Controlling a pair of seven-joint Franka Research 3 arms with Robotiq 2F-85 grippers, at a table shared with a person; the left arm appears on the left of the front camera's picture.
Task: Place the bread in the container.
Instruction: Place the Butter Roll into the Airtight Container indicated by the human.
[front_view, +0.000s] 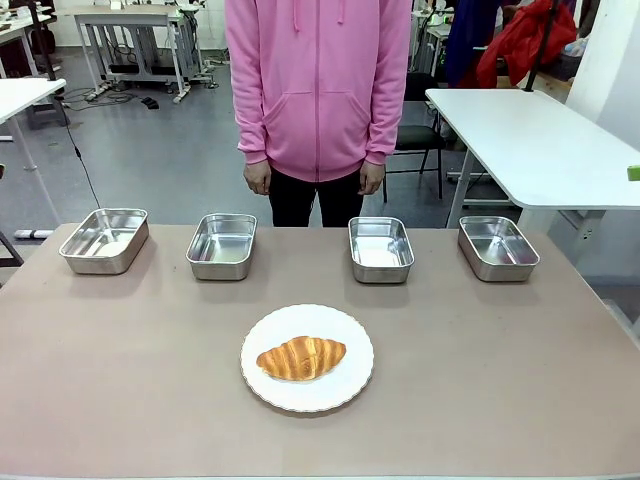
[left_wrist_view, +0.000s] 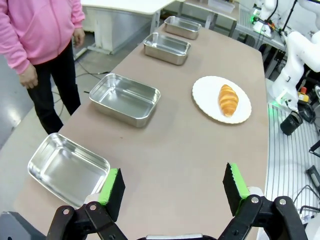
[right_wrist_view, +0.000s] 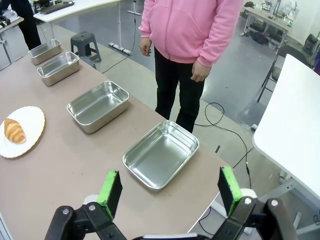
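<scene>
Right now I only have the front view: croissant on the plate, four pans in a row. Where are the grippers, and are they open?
Observer: The left gripper is open and empty. It hovers at the table's left end, with the leftmost pan just beyond one finger.
Operator: And the right one?
Observer: The right gripper is open and empty as well. It hovers at the right end, looking down at the rightmost pan.
</scene>
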